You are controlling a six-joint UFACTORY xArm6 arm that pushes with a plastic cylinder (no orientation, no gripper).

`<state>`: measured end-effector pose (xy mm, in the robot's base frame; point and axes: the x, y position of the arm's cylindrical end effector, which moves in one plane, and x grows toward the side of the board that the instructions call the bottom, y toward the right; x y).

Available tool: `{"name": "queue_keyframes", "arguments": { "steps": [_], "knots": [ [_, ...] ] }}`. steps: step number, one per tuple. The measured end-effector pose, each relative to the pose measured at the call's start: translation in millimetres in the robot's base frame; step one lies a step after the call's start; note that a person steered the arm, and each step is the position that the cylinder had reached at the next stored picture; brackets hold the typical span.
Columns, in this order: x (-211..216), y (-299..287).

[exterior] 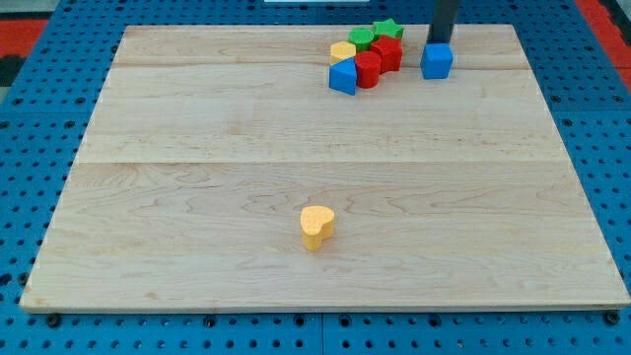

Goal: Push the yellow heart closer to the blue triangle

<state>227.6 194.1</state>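
The yellow heart (317, 226) lies alone on the wooden board (197, 177), low and near the middle. A blue block that looks like the triangle (343, 76) sits at the lower left of a cluster at the view's top. My dark rod comes down at the top right; my tip (440, 41) is right behind a blue cube (437, 60), seemingly touching its far side. The tip is far from the yellow heart, up and to the right of it.
The cluster by the blue triangle holds two red blocks (368, 69) (386, 53), a yellow block (342, 51), a green block (362, 38) and a green star (387, 30). A blue pegboard (39, 118) surrounds the board.
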Motion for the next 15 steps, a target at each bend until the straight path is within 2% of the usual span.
{"name": "queue_keyframes", "arguments": {
  "steps": [1, 2, 4, 5, 6, 7, 8, 9, 10, 11, 12, 13, 14, 15],
  "knots": [
    [44, 76],
    [182, 84],
    [384, -24],
    [380, -119],
    [329, -171],
    [283, -179],
    [288, -168],
    [341, -186],
    [307, -253],
    [269, -215],
    [293, -192],
    [323, -200],
    [337, -131],
    [293, -122]
  ]
}}
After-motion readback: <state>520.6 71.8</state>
